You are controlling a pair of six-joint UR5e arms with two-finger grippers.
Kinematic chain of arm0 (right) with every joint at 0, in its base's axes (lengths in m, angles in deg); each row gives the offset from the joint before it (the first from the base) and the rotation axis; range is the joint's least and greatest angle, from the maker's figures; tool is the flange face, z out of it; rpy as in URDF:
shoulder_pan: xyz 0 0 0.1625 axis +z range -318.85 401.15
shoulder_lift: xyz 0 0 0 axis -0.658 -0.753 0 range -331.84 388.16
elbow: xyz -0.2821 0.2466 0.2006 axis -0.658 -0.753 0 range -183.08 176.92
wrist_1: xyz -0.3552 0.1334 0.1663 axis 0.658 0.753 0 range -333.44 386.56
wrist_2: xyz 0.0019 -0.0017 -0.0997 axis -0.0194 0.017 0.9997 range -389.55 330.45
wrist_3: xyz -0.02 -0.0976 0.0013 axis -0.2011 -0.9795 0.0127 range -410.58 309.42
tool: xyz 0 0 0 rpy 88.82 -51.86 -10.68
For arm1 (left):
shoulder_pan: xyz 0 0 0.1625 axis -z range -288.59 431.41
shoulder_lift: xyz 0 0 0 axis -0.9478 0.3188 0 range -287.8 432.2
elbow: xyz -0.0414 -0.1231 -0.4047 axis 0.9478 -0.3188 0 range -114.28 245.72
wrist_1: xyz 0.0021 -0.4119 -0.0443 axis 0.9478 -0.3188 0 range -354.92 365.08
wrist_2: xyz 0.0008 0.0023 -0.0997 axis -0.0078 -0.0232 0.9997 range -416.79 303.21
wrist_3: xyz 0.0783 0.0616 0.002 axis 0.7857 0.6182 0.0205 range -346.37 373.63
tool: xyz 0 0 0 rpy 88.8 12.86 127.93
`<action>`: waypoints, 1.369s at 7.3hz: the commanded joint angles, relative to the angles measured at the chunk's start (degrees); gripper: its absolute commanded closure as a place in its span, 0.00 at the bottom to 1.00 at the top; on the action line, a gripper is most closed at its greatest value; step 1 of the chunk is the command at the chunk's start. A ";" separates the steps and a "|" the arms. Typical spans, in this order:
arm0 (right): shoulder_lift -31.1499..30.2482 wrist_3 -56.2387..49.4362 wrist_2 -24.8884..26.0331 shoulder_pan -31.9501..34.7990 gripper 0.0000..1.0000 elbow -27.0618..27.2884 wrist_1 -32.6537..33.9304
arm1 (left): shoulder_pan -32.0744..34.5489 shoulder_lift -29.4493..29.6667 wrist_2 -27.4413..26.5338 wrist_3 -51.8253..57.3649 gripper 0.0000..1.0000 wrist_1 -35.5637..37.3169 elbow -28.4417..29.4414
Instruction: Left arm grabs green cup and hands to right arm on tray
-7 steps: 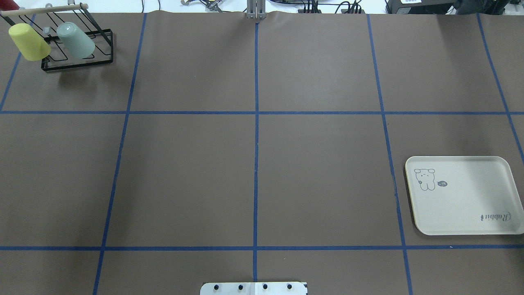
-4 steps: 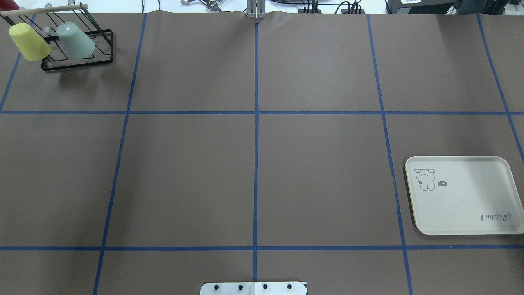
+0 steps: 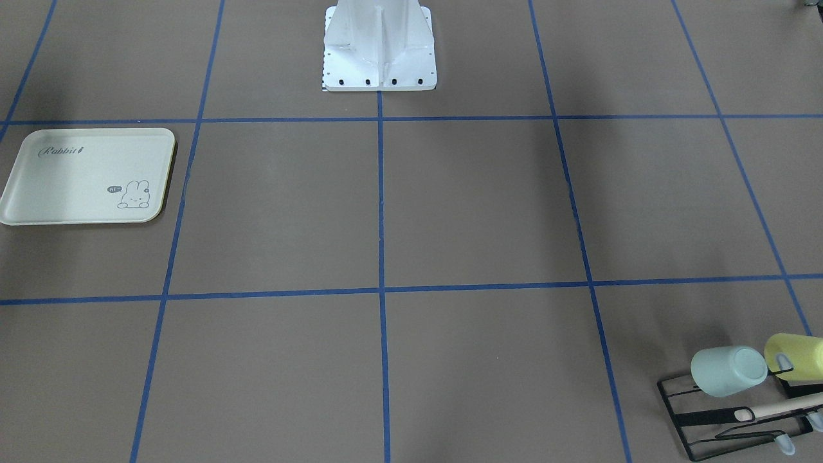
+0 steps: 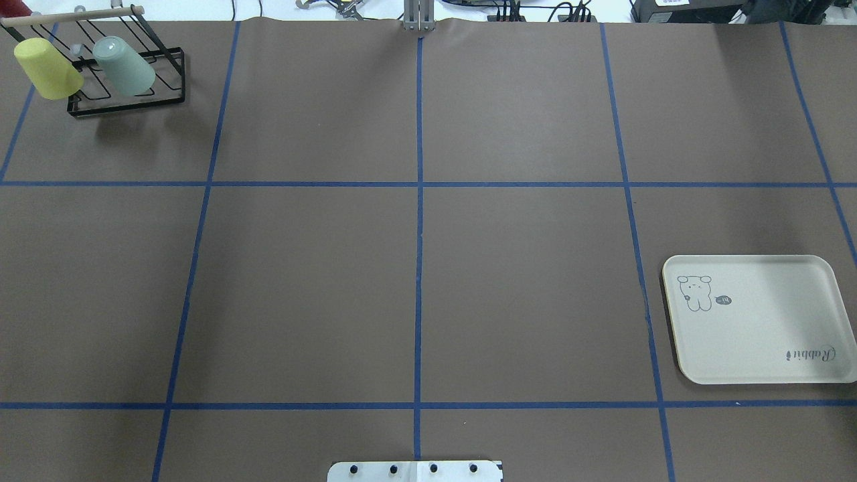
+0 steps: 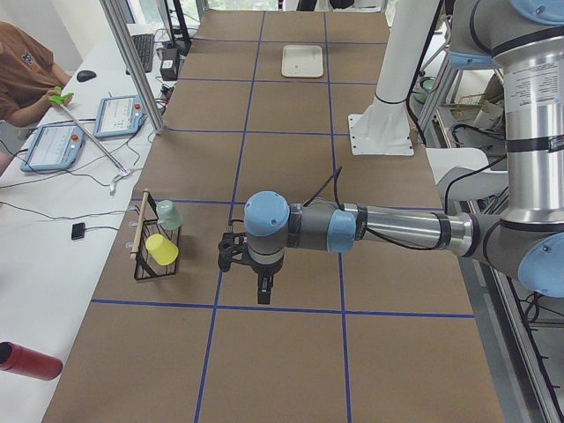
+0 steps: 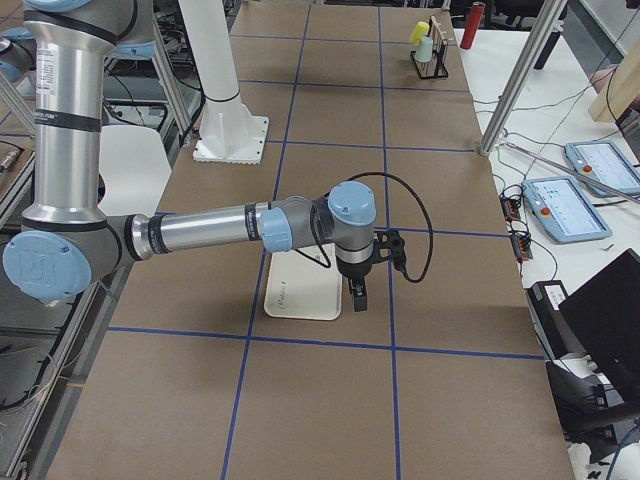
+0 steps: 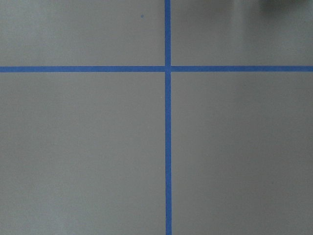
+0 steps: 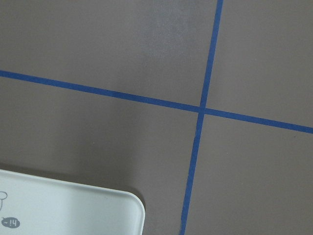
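Left gripper (image 5: pixel 263 295) hangs over the table and points down, near the table's left end. It holds nothing. It shows only in the side view, so I cannot tell how wide its fingers are. Right gripper (image 6: pixel 358 297) hangs over the table near the right end and points down too. It holds nothing, and I cannot tell if it is open or closed.

The green cup (image 4: pixel 125 65) is in the far left corner of the table. It sits tipped over on a black wire rack (image 4: pixel 127 107), with its bottom facing up and out. A yellow cup (image 4: pixel 47 68) sits just beside it on the same rack, closer to the table's left edge. The left gripper is near the rack but not touching it.

The tray (image 4: pixel 756 335) lies flat by the table's right edge, with nothing on it. The right gripper is just past one edge of the tray.
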 commanded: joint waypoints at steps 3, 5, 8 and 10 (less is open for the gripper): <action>-0.33 -0.36 -0.36 0.00 0.00 -0.27 0.06 | -0.06 -0.15 0.15 -0.03 0.00 -2.16 -0.42; -0.50 -0.53 -0.45 0.00 0.00 -0.36 0.06 | 0.03 -0.32 2.51 -0.11 0.00 -1.63 -0.42; -0.50 -0.36 -1.58 0.00 0.00 -0.18 0.06 | -0.06 -0.85 2.61 -0.11 0.00 -3.38 -0.33; -0.50 -0.44 -3.78 0.00 0.00 -0.18 0.06 | -0.32 0.46 2.70 -0.29 0.00 -3.21 -0.42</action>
